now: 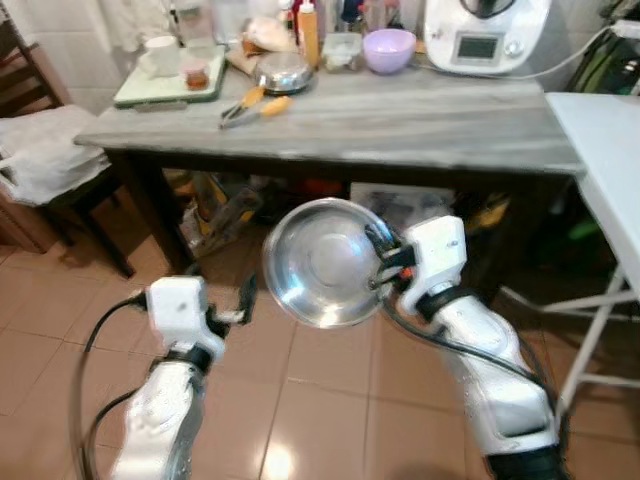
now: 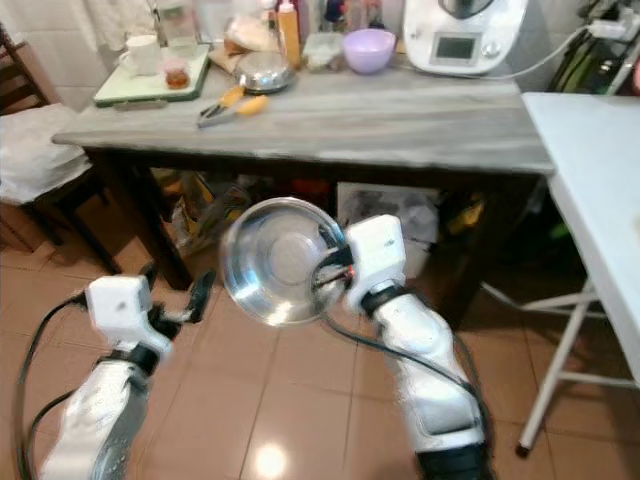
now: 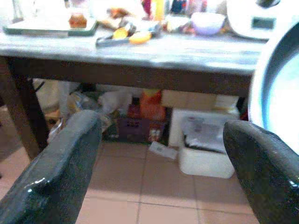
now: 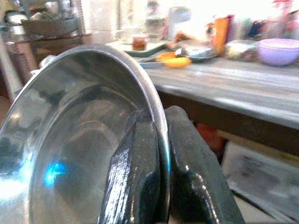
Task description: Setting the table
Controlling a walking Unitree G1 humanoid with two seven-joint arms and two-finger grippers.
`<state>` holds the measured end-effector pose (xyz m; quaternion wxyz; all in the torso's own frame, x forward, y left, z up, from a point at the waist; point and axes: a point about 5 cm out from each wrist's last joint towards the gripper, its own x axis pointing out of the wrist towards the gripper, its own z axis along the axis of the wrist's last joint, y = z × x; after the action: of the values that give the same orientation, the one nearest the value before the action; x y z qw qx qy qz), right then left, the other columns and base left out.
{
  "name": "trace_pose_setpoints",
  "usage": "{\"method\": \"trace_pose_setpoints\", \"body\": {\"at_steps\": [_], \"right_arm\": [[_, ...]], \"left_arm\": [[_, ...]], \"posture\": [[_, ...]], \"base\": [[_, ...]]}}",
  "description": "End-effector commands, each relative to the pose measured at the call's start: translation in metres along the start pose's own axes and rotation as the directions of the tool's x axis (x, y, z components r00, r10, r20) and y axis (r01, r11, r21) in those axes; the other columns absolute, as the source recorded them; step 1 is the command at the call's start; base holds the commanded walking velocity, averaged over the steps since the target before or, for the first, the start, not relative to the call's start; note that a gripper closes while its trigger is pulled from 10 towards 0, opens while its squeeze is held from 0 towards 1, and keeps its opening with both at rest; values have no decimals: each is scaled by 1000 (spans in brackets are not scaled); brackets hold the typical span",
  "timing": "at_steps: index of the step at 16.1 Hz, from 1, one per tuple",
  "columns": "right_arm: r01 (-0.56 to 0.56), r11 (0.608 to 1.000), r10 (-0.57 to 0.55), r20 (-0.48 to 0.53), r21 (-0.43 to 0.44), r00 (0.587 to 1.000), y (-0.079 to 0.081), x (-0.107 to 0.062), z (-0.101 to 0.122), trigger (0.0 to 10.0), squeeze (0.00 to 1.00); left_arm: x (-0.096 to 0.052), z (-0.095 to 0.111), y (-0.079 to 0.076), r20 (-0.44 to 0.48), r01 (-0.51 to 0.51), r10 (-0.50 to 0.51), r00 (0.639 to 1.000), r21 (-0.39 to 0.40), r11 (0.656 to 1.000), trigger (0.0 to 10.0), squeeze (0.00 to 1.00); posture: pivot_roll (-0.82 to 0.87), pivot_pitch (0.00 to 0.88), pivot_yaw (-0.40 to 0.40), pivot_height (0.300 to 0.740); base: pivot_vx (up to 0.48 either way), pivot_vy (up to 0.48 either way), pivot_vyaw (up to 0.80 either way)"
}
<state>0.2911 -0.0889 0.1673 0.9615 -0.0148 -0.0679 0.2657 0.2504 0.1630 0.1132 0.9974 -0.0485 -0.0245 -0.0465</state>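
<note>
Clearly, in the left eye view, a steel bowl (image 1: 322,262) is held tilted on edge above the tiled floor (image 1: 330,400), short of the bench's near edge. Its rim is pinched by the right gripper (image 1: 380,262). The left gripper (image 1: 243,298) hangs beside the bowl, apart from it. On the grey bench (image 1: 400,125) a green tray (image 1: 168,85) sits at the far left corner, with a purple bowl (image 1: 389,50) and a white appliance (image 1: 484,35) along the far edge; the near half is judged the sensible place for setting down.

In the right eye view, a chair (image 2: 40,150) is seen off the bench's left end and a white folding table (image 2: 590,170) off its right end.

In the left wrist view, the left gripper's fingers (image 3: 56,172) are spread wide, with nothing between them.

In the right wrist view, the bowl's rim is seen clamped between both fingers (image 4: 135,172). The bowl should be raised above the bench edge, levelled, then lowered flat before release, since a rim grip is judged liable to slip.
</note>
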Motion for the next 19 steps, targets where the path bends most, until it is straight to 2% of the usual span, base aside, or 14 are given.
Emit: {"method": "trace_pose_setpoints", "body": {"at_steps": [1, 11, 14, 19], "right_arm": [[12, 1000, -12, 16, -16, 1000, -5, -1, 5, 10000, 0], [21, 1000, -20, 14, -12, 1000, -5, 0, 3, 10000, 0], [9, 999, -8, 28, -38, 1000, -3, 0, 5, 10000, 0], [17, 999, -16, 32, -38, 999, -3, 0, 5, 10000, 0]], "left_arm": [[2, 1, -3, 4, 10, -10, 1000, 2, 1000, 10000, 0], [3, -1, -6, 1, 18, -18, 1000, -3, 1000, 10000, 0], [5, 0, -5, 6, 20, -20, 1000, 0, 1000, 10000, 0], [5, -1, -6, 5, 19, -19, 1000, 0, 1000, 10000, 0]], "posture": [[-122, 91, 51, 740], [-121, 88, 55, 740], [-118, 84, 61, 740], [-125, 85, 58, 740]], "base": [[428, 0, -575], [427, 0, -498], [426, 0, 0], [422, 0, 673]]}}
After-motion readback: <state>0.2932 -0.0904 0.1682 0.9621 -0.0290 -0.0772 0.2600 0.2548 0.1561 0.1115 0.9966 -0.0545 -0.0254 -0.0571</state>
